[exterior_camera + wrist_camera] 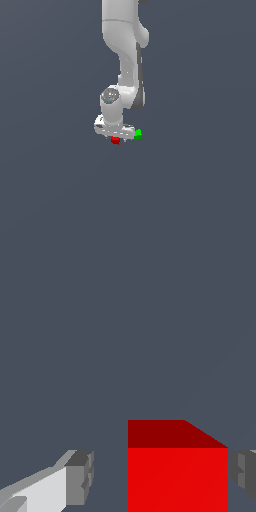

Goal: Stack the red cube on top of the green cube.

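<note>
The red cube sits on the dark floor directly under my white gripper. In the wrist view the red cube is between my gripper fingers. One grey fingertip stands well apart from the cube. The other fingertip is right at the cube's opposite side. The jaws are open around the cube. The green cube rests on the floor just to the exterior view's right of the gripper; the wrist view does not show it.
The white arm rises straight up behind the gripper. A plain dark grey floor surrounds the cubes.
</note>
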Controlling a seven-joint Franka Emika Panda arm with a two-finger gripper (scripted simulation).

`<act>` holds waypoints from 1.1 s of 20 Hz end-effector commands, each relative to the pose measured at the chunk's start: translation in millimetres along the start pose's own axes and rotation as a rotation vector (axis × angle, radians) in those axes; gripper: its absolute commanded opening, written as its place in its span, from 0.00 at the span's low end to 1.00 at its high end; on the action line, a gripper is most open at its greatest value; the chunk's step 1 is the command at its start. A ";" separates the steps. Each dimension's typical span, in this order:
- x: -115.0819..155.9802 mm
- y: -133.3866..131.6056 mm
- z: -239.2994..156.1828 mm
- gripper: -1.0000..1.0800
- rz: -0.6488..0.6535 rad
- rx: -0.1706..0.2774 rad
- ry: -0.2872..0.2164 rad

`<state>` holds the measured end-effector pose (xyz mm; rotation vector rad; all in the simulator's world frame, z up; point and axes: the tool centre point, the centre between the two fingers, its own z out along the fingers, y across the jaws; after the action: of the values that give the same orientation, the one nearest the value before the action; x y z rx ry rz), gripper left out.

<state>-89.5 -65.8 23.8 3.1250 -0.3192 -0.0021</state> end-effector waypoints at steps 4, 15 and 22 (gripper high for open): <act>0.6 -0.1 3.9 0.00 0.000 0.000 0.001; 0.3 -0.3 2.5 0.00 0.000 0.001 0.001; -0.2 -0.3 -16.6 0.00 0.000 0.001 0.001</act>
<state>-89.9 -65.5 34.3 3.1257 -0.3189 -0.0028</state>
